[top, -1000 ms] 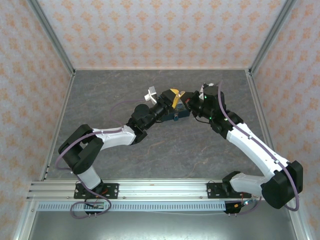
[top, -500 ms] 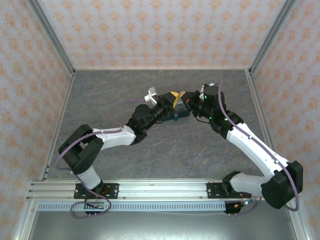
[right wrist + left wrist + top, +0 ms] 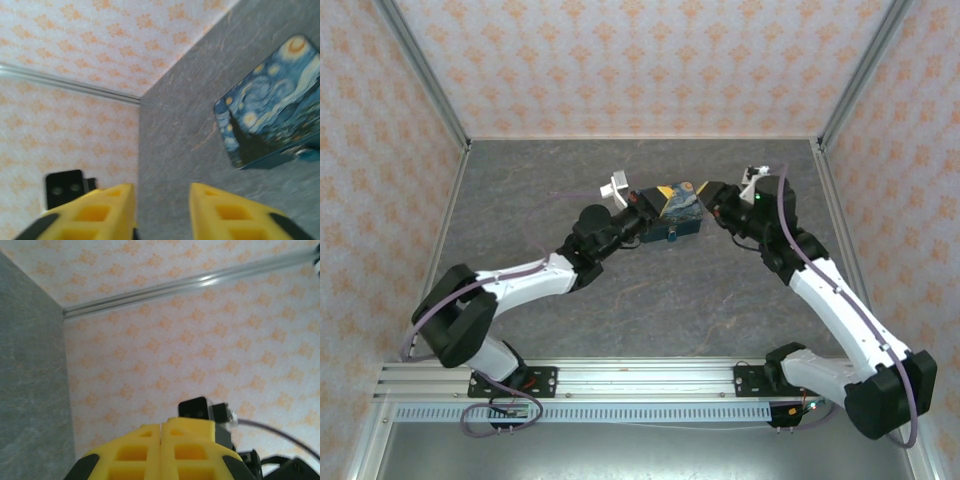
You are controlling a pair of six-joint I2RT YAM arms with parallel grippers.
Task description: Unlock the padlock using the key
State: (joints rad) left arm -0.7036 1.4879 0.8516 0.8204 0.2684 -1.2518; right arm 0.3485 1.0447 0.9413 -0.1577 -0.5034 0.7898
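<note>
The blue-and-yellow Starry Night tin (image 3: 682, 208) lies mid-table between the two grippers. In the right wrist view the tin (image 3: 270, 120) sits off to the right, with a small pale glint on its lower edge that I cannot identify. The small blue padlock hangs on the tin's front; I cannot make out the key in any view. My left gripper (image 3: 658, 200) is at the tin's left end; its yellow fingers (image 3: 190, 440) are pressed together, nothing visible between them. My right gripper (image 3: 713, 200) is just right of the tin, apart from it. Its yellow fingers (image 3: 220, 205) stand partly apart over bare table.
The grey stone-patterned table (image 3: 650, 290) is walled by orange-patterned panels (image 3: 620, 60) on three sides, with metal corner posts (image 3: 420, 70). A white tag (image 3: 615, 187) sticks up from the left wrist. The rail (image 3: 620, 380) with the arm bases runs along the near edge.
My right gripper has drawn back to the right, away from the tin. My left arm has stretched out lower and flatter. More of the tin's painted lid shows now.
</note>
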